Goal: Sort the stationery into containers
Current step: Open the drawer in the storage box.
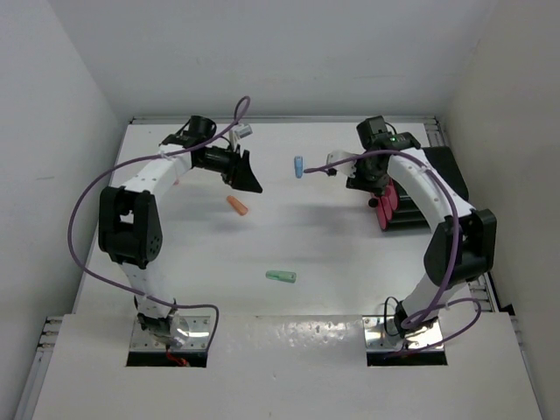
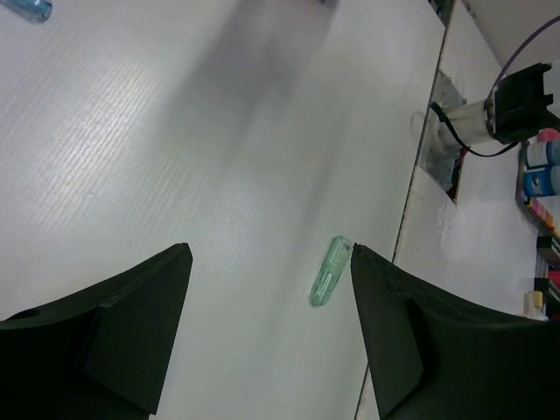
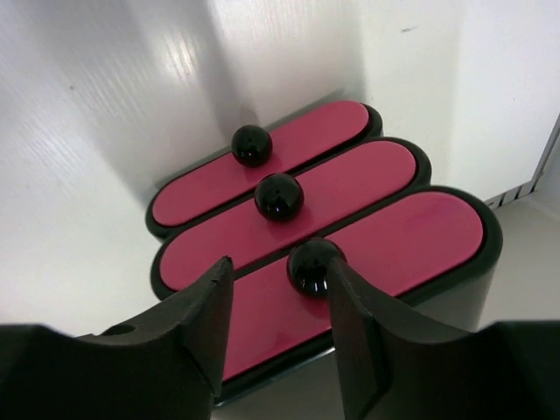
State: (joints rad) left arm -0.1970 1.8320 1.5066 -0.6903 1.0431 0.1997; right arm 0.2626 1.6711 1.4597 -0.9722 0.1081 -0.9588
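Right gripper (image 3: 280,264) partly open, the knob (image 3: 315,267) of the nearest drawer (image 3: 411,241) right between its fingertips. Left gripper (image 2: 269,249) gaping, mint piece (image 2: 330,271) lying well beyond it.

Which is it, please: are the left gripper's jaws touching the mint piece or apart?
Apart. The top external view shows a wide gap between the left gripper and the mint piece.

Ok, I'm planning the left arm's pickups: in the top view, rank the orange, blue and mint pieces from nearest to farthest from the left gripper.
From the left gripper:
1. Orange piece, just below it in the view, toward the arm bases.
2. Blue piece, off to its right, near the table's middle.
3. Mint piece, clearly farthest, well down toward the bases.
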